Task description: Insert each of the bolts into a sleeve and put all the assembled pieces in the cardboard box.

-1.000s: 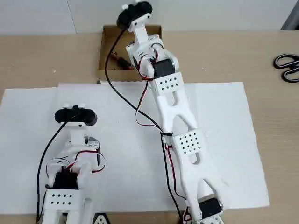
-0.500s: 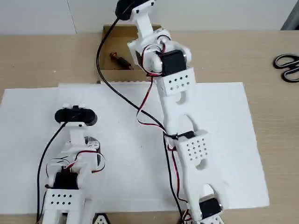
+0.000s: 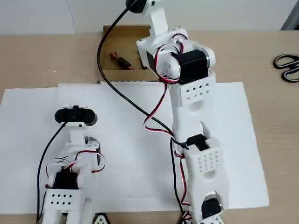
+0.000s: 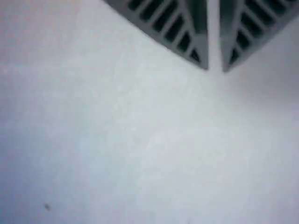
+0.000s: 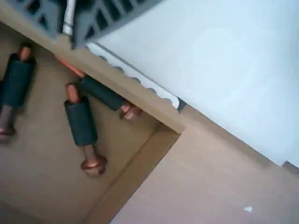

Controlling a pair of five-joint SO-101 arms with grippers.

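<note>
The right gripper [image 5: 69, 36] is hanging over the near wall of the cardboard box [image 5: 140, 109], its jaws pressed together on nothing. Inside, the assembled pieces [image 5: 81, 120] are lying near that wall and its corner. The left gripper [image 4: 214, 65], likewise closed and holding nothing, is hovering low over the white paper sheet [image 3: 117, 154], whose far edge is running just beside the box. Scissors [image 3: 287, 67] are resting well apart on the wooden table [image 3: 46, 56]

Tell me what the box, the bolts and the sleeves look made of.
The cardboard box is matte brown card with raw cut edges. The bolts look like copper-coloured metal, going by their glossy heads. The sleeves are dark and matte, perhaps rubber or plastic.
</note>
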